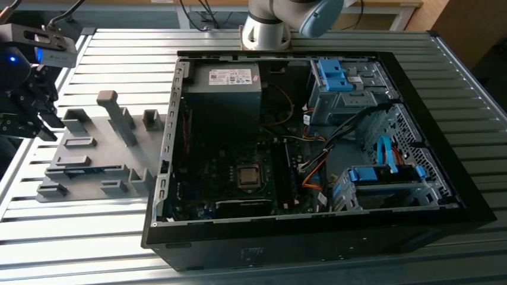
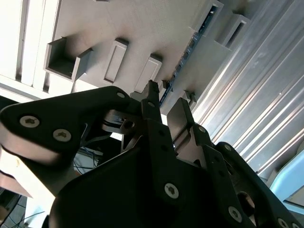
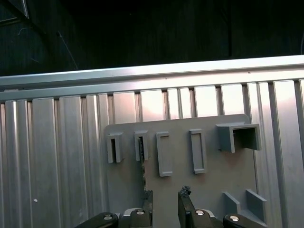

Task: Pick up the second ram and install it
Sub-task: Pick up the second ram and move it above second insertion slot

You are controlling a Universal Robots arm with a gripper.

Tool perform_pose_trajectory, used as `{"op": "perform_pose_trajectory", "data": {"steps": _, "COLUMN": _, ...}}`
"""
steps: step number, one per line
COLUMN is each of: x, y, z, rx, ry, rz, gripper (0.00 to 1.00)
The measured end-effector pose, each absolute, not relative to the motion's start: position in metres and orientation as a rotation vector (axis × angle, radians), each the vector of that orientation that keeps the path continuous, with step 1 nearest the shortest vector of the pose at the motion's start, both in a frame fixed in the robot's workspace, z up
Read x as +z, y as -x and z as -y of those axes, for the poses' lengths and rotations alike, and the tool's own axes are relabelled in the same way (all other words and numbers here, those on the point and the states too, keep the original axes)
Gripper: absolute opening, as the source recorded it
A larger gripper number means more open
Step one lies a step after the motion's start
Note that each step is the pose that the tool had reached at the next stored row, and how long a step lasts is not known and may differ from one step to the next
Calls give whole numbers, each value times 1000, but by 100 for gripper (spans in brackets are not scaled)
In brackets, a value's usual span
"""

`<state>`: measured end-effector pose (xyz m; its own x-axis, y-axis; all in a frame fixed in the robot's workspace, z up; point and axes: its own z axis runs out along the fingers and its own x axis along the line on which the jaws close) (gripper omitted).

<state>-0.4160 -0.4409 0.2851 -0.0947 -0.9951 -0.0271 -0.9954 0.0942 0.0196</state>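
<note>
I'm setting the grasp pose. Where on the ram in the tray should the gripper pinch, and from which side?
Pinch the ram mid-length, across its two flat faces, coming from above. It stands on edge in the tray, and grey blocks seem to hold its ends, so the top edge between them looks the freest part. The open gripper hovers over it.

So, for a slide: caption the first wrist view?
Open fingers close to the grey tray holding the ram on edge.
</note>
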Motion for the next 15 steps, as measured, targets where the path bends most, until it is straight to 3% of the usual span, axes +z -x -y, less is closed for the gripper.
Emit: {"op": "perform_pose_trajectory", "data": {"steps": 15, "x": 281, "y": 416, "z": 441, "rx": 32, "ry": 2128, "rz": -2283, "gripper": 35}}
